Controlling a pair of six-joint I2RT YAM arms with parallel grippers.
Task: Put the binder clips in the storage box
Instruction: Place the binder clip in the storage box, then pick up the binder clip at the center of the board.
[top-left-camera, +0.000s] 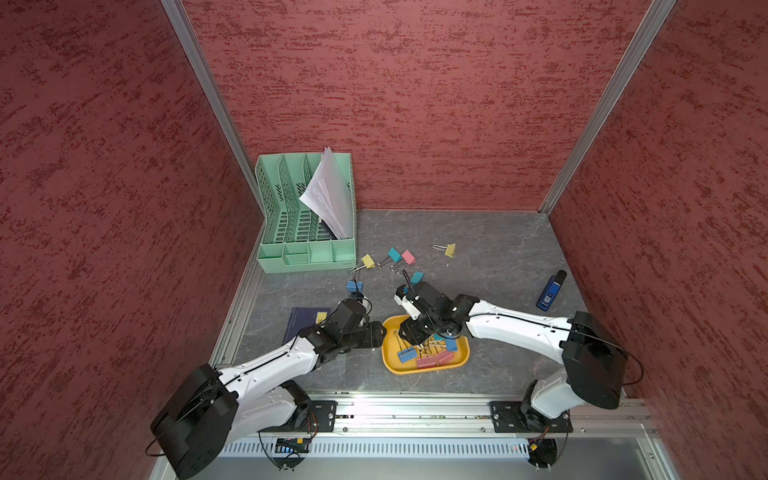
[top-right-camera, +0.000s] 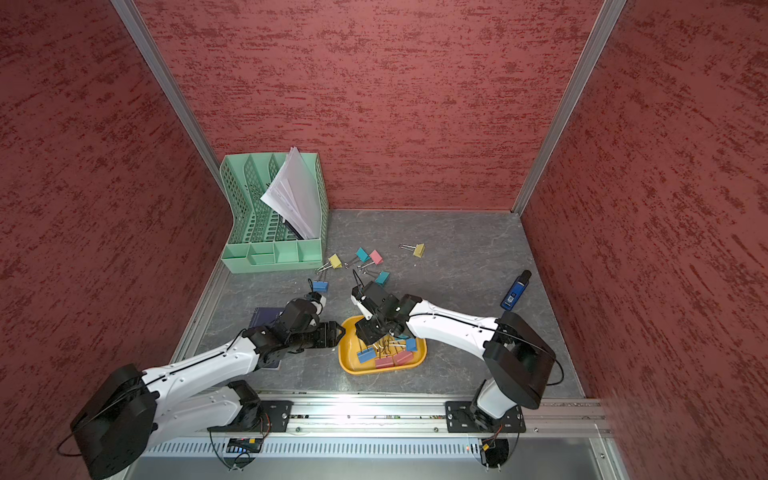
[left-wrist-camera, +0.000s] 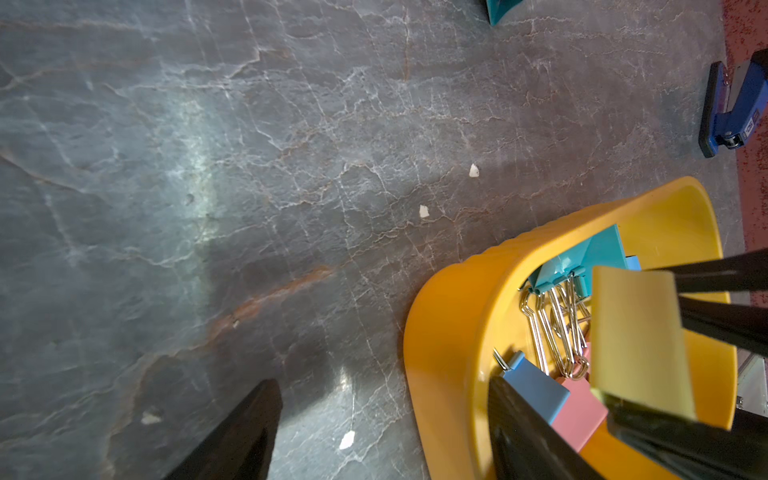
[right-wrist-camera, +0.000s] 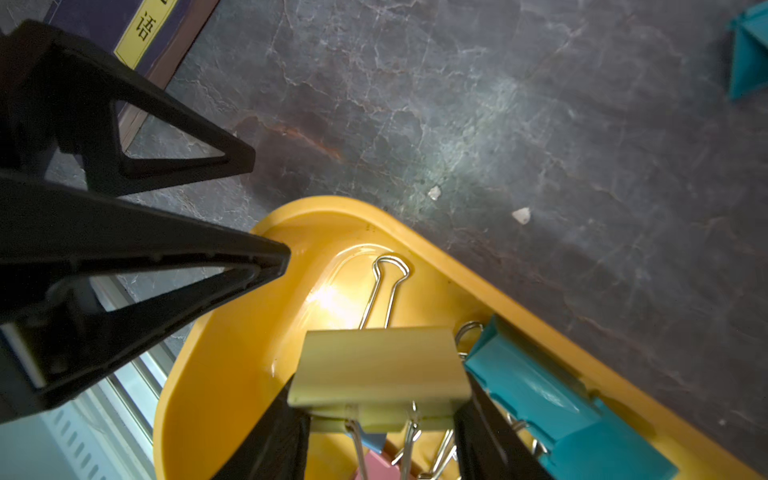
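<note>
Yellow clip (right-wrist-camera: 380, 365); yellow-orange box (right-wrist-camera: 216, 365)

Inside storage box (top-left-camera: 387, 359), the end nearest left arm is bare; rest packed with binder clips (top-left-camera: 426, 361). Space above taken by right gripper (right-wrist-camera: 382, 386) clamping a yellow clip (right-wrist-camera: 378, 361); left gripper (top-left-camera: 381, 332), jaws spread, crowds the left rim. Clear table (top-left-camera: 490, 270) between box and stapler (top-left-camera: 549, 293). Back-left corner blocked by file organizer (top-left-camera: 307, 259)

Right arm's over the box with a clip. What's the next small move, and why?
Probably open the right tool: it grips the yellow binder clip above the storage box, so releasing should drop it inside.
</note>
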